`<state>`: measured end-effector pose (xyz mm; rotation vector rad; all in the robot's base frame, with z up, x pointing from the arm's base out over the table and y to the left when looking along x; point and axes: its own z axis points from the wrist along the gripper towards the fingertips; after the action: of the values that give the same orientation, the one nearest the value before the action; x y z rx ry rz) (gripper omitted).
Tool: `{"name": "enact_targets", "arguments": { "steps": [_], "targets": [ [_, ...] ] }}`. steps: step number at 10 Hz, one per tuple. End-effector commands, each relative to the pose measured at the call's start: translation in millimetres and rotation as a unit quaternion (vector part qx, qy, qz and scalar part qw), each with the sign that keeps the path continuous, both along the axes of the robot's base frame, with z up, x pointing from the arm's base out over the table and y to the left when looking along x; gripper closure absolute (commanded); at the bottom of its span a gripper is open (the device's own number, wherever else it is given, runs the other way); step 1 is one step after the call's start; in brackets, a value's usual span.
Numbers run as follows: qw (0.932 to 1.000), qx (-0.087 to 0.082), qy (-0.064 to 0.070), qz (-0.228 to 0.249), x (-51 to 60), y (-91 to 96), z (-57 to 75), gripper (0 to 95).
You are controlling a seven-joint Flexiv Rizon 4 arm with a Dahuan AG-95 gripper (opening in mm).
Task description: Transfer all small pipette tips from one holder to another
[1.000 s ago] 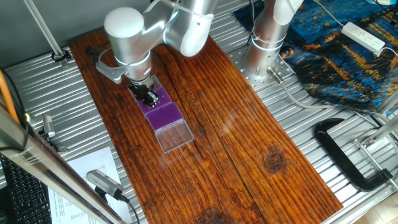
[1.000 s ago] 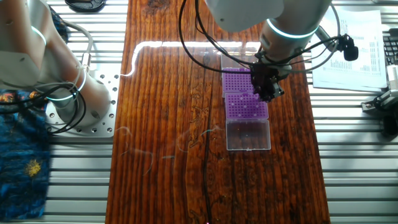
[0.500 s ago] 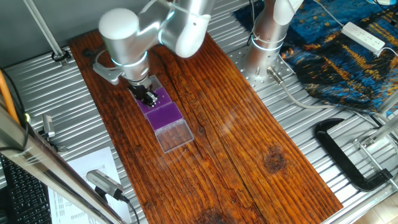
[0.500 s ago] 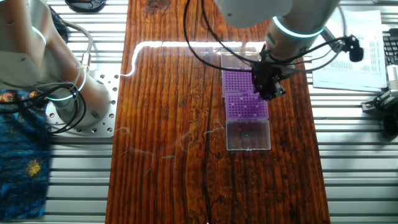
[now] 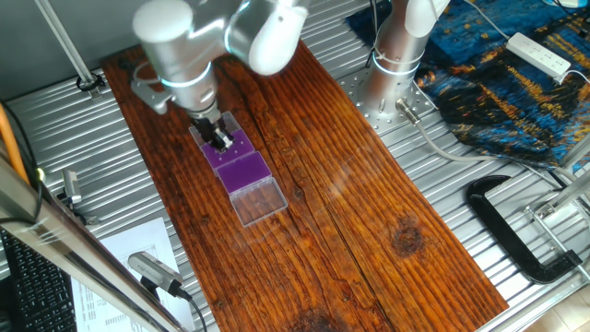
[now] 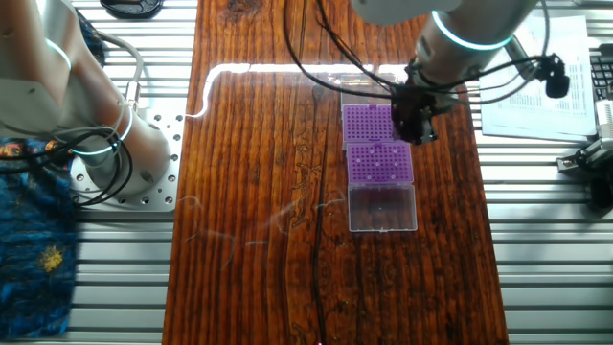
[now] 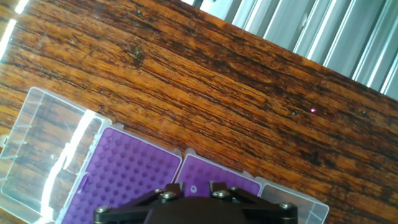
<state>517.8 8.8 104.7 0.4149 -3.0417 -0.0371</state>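
The gripper (image 6: 414, 123) is hanging over the right edge of the far purple holder (image 6: 368, 125); whether its fingers are parted or carrying a tip cannot be told. The near holder (image 6: 378, 162) is lying touching it on the wooden table (image 6: 259, 144), clear lid (image 6: 382, 206) folded open. The small pipette tips (image 6: 388, 151) are showing only as faint pale dots, so progress is appearing partial at best, count undeterminable
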Motion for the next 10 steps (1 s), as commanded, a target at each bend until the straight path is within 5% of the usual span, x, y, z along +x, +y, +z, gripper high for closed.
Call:
{"name": "enact_targets", "arguments": {
  "steps": [1, 5, 6, 10],
  "targets": [
    [0.9997, 0.014, -0.002, -0.02, -12.1, 1.5, 13.0, 95.0],
    [0.9992, 0.016, -0.001, -0.037, -24.2, 2.9, 25.4, 95.0],
    [0.9983, 0.016, -0.017, -0.054, -28.1, 5.3, 32.6, 95.0],
    [0.9948, 0.006, -0.028, -0.098, -46.3, -4.6, 45.8, 95.0]
  ]
}}
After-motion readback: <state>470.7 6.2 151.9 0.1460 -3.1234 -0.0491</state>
